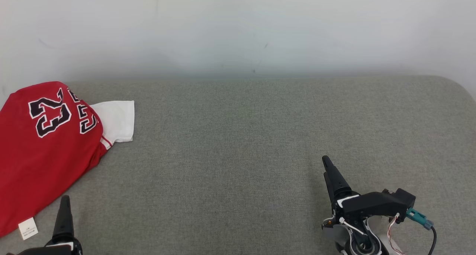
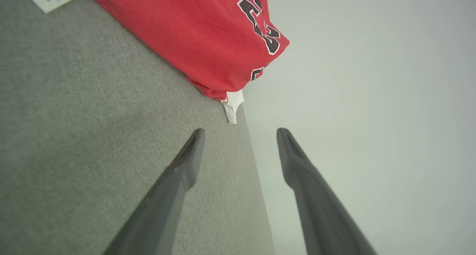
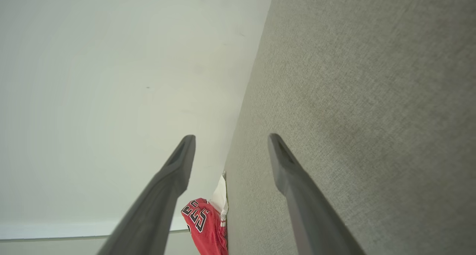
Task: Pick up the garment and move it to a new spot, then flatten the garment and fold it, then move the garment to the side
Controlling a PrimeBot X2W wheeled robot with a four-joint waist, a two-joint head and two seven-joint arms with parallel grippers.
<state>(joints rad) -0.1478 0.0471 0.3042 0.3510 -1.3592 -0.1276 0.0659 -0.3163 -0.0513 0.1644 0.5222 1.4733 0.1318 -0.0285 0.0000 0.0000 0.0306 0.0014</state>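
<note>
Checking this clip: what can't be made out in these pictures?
Red jersey: head view's left edge cuts off its left side.
White label: print too small to read in the head view; left wrist view's top edge crops it.
Left gripper: head view's bottom edge cuts off most of it.

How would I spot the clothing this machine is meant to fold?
Start with the wide grey cloth surface before the pale wall. At its left end lies a red jersey with a white sleeve sticking out. Its bold black numbers outlined in white, and a small white tag at its near corner, set it apart.
</note>
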